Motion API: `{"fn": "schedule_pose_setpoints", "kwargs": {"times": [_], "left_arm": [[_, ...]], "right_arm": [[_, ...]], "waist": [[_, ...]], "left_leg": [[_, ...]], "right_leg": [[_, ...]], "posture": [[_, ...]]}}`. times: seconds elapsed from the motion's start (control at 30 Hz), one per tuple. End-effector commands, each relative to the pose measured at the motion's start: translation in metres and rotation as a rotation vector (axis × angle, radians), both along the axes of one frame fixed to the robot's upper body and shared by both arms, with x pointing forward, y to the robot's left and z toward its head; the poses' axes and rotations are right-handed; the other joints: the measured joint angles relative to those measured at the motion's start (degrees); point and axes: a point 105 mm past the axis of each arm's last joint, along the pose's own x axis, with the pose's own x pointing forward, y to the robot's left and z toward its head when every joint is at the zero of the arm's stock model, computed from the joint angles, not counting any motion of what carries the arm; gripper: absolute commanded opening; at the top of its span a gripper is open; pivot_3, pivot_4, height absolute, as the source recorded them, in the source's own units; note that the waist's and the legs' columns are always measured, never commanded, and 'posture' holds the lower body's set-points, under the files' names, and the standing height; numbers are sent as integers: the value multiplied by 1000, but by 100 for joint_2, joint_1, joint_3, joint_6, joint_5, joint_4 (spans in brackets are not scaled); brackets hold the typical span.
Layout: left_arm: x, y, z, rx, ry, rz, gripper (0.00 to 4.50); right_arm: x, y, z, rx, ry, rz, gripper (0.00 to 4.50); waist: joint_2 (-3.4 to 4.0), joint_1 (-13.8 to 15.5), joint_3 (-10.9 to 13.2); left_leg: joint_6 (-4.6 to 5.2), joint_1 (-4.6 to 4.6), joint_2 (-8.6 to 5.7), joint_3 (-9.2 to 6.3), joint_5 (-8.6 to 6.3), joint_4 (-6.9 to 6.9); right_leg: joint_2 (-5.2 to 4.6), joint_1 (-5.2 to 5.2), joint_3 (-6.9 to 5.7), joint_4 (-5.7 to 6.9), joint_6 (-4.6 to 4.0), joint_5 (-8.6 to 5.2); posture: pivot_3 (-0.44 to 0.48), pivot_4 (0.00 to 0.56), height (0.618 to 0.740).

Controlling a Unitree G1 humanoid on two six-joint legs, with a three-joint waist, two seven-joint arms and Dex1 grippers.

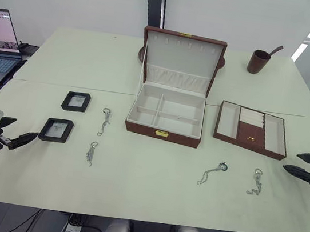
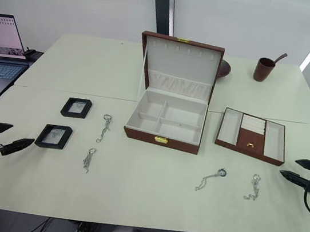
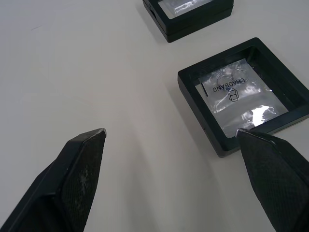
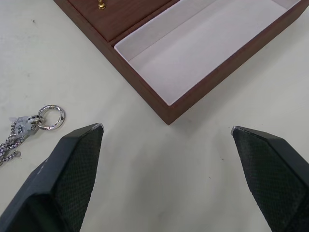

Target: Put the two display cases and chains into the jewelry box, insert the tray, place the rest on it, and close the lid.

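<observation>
While partly cut off at the frame edges, left tool (image 1: 23, 138) and right tool (image 1: 298, 162) both wide open, empty.

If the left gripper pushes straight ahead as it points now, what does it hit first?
Probably the nearer display case: the open left gripper aims at it, one finger already by its corner. Depth is uncertain.

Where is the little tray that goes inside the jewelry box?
In the left eye view the tray sits on the table on the robot's right, just beside the open jewelry box, with two chains lying in front of it.
</observation>
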Motion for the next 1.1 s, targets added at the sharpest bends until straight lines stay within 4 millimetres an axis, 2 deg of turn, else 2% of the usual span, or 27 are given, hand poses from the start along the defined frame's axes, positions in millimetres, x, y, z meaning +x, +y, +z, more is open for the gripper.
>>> {"fn": "schedule_pose_setpoints", "kwargs": {"times": [0.03,0.37,0.53,0.63,0.73,0.93,1.0,1.1], "left_arm": [[-1,8,13,48,-20,12,4468],[-1,14,14,77,-20,46,4468],[3,15,24,71,-58,63,4468],[14,-2,37,20,-110,17,4468],[27,-28,45,-48,-146,-48,4468],[56,-84,47,-46,-169,-176,4468],[67,-100,44,-28,-173,-206,4079],[82,-117,42,-25,-183,-230,3259]], "right_arm": [[3,0,14,-28,-41,19,4500],[2,1,15,-8,-46,20,4500],[5,10,38,148,-118,17,4500],[9,25,52,198,-169,45,4500],[16,44,57,220,-199,69,4500],[33,86,57,222,-259,96,4500],[41,101,53,198,-287,111,4500],[54,118,51,164,-322,113,3914]], "waist": [[0,0,0],[0,1,0],[0,1,0],[0,9,-1],[-3,30,-2],[-2,47,-2],[-2,51,-2],[-2,52,-2]], "left_leg": [[0,0,0,0,0,0],[0,0,0,0,0,0],[0,0,1,0,0,0],[0,-1,2,-3,0,2],[0,-4,3,-9,0,5],[0,-7,0,-8,0,6],[0,-8,-1,-9,0,7],[-1,-7,-4,-8,1,8]], "right_leg": [[0,0,0,0,0,0],[0,0,0,0,0,0],[0,0,1,2,0,0],[0,0,0,4,0,0],[0,2,-5,4,1,1],[0,1,-2,5,4,3],[0,0,-2,5,4,3],[3,0,-1,5,6,5]], "posture": [[0,150,740],[0,150,740],[0,150,740],[0,150,740],[0,150,740],[0,150,740],[0,150,740],[0,150,740]]}}
